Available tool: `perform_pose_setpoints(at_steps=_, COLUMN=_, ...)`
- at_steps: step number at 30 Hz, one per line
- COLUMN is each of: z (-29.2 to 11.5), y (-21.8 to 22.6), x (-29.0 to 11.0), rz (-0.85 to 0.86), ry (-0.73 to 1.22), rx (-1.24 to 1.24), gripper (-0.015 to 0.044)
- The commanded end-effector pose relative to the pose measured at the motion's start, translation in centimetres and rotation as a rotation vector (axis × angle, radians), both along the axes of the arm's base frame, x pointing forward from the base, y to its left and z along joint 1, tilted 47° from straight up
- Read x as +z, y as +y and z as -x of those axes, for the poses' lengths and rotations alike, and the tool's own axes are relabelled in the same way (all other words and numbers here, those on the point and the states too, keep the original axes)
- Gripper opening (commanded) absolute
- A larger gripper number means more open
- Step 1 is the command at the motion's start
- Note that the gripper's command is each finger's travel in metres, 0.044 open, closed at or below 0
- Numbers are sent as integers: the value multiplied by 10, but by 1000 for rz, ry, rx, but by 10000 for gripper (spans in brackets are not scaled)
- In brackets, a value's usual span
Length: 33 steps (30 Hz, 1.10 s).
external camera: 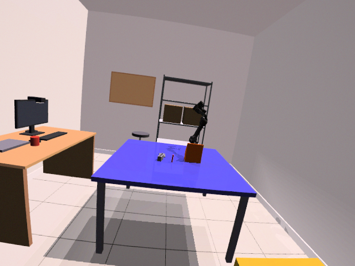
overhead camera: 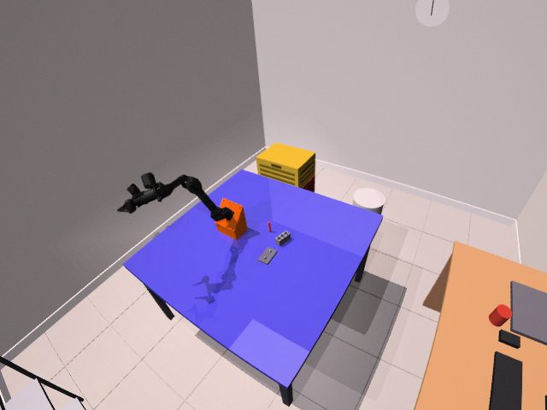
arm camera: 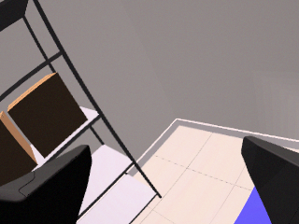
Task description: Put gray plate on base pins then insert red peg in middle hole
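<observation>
A small gray plate point(overhead camera: 282, 238) point(external camera: 161, 156) with holes in its top lies on the blue table point(overhead camera: 265, 318) point(external camera: 172, 177). The flat gray base point(overhead camera: 267, 255) with two small pins lies just in front of it, apart from it. The red peg point(overhead camera: 269, 226) point(external camera: 172, 158) stands upright beside the plate. My gripper point(overhead camera: 121, 208) point(arm camera: 168, 149) is open and empty. It is stretched out high beyond the table's left edge, far from all three parts. The wrist view shows only the wall, the floor, a shelf rack and a corner of the table between the fingers.
The arm rises from an orange mount point(overhead camera: 232, 218) point(external camera: 193, 153) on the table. A black shelf rack point(external camera: 183, 108) point(arm camera: 75, 75) with brown boxes stands behind the arm. A yellow crate point(overhead camera: 285, 165) and a white round stool point(overhead camera: 368, 198) stand past the far edge. A desk point(overhead camera: 467, 330) stands to the right.
</observation>
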State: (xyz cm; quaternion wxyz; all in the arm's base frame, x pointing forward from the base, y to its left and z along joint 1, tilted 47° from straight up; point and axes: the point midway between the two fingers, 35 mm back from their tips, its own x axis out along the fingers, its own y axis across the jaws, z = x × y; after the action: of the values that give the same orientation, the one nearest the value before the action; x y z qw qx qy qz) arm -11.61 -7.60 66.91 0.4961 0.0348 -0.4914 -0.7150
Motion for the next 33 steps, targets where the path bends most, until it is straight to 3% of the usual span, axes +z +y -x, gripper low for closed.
perform_pose_setpoints(at_steps=1, z=0, y=0, x=0, rz=0, ry=0, rx=0, gripper=426)
perform_pose_setpoints(at_steps=5, z=-22, y=-16, x=2, rz=4, ry=50, rx=61, gripper=440)
perform_pose_setpoints(at_steps=11, z=-102, y=-70, x=-4, rz=-120, ry=261, rx=167, gripper=440)
perform_pose_setpoints(at_steps=14, z=-123, y=-76, x=-7, rz=-98, ry=283, rx=250, gripper=440)
perform_pose_setpoints(at_steps=21, z=-224, y=-110, x=-36, rz=-215, ry=539, rx=379, gripper=440)
perform_pose_setpoints(at_steps=31, z=-354, y=-114, x=-100, rz=-337, ry=903, rx=545, gripper=440)
perform_pose_setpoints(at_steps=33, z=-360, y=-111, x=-103, rz=-325, ry=946, rx=553, gripper=440)
